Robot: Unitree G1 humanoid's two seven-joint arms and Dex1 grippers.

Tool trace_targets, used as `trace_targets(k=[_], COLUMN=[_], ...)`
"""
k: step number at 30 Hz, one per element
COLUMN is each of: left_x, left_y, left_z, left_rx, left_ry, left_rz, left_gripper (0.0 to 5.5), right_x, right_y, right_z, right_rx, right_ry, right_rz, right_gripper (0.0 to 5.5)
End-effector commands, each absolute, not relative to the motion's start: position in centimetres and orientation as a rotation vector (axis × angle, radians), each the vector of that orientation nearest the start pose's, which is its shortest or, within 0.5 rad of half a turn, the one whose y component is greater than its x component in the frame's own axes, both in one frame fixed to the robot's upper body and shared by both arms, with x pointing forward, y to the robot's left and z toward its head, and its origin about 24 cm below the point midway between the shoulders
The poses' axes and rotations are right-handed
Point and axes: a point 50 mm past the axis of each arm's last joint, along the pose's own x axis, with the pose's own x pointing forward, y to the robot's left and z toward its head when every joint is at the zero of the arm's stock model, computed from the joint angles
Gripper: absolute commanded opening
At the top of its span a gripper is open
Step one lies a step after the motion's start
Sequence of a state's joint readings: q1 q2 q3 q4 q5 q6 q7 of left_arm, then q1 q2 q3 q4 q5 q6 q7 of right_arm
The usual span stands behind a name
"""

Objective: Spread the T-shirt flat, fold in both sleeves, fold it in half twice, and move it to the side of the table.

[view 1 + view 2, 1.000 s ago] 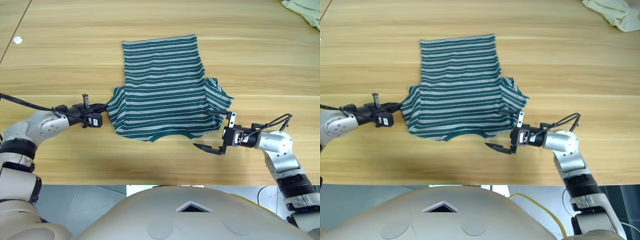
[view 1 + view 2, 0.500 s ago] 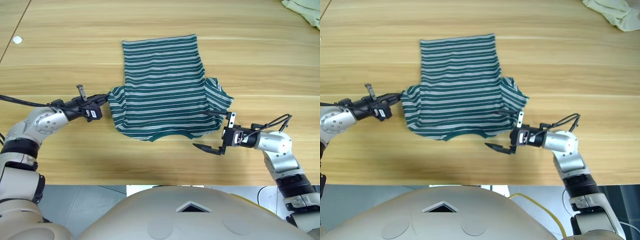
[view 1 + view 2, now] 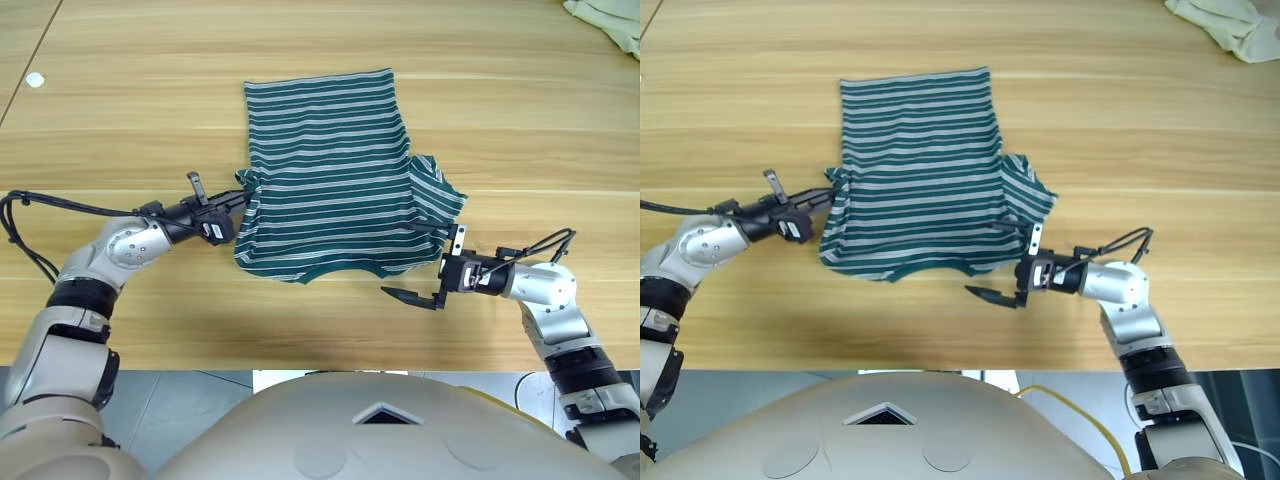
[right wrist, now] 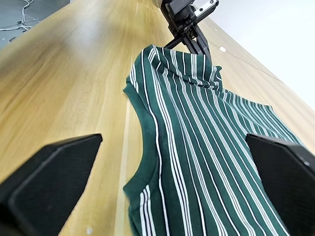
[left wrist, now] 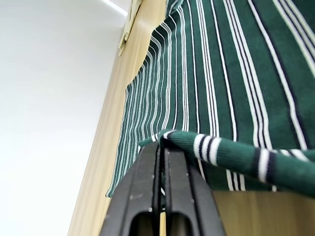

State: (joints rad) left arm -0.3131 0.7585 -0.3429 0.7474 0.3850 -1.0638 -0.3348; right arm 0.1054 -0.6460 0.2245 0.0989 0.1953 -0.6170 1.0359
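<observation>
The room is bright and the light is even. It comes from above, so the table [image 3: 150,90] is lit the same on all sides of the T-shirt [image 3: 325,175]. The T-shirt gives only a thin, soft shadow along its near edge and a darker patch under its lifted sleeve. In the right wrist view the wood beside the T-shirt carries a pale sheen. In the left wrist view the space beside the T-shirt is plain white and washed out. The fingers [image 4: 51,169] of the right gripper [image 4: 174,167], just in front of the T-shirt, are dark blurred blocks, while the stripes behind them are clear. From the head the stripes are crisp.
</observation>
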Motion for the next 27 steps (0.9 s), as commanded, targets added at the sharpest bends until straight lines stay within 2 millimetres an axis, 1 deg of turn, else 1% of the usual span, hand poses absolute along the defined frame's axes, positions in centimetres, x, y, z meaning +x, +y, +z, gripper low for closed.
trace_targets(k=[1, 4, 8, 11, 19, 24, 27], left_x=[25.6, 26.2, 26.3, 26.5, 26.0, 26.0, 25.8], left_y=[22.9, 22.8, 22.5, 22.0, 20.1, 19.5, 19.5], left_z=[3.5, 3.7, 3.2, 2.9, 1.9, 1.6, 1.0], left_rx=[1.070, 1.044, 1.045, 1.029, 0.982, 0.964, 0.952], left_ry=[-0.201, -0.184, -0.144, -0.132, -0.132, -0.130, -0.079], left_rz=[-0.964, -0.929, -0.928, -0.917, -0.963, -0.970, -0.992], left_gripper=[0.03, 0.03, 0.03, 0.03, 0.03, 0.03, 0.03], right_x=[18.7, 18.7, 18.8, 18.8, 18.8, 18.8, 18.8], right_y=[-18.6, -18.6, -18.5, -18.5, -18.4, -18.3, -18.3], right_z=[4.1, 4.0, 4.0, 4.0, 3.9, 4.0, 4.0], right_rx=[-0.537, -0.537, -0.534, -0.534, -0.539, -0.546, -0.546], right_ry=[-0.105, -0.101, -0.104, -0.105, -0.107, -0.110, -0.111], right_rz=[1.309, 1.304, 1.305, 1.303, 1.305, 1.309, 1.311], right_gripper=[5.40, 5.40, 5.40, 5.40, 5.40, 5.40, 5.40])
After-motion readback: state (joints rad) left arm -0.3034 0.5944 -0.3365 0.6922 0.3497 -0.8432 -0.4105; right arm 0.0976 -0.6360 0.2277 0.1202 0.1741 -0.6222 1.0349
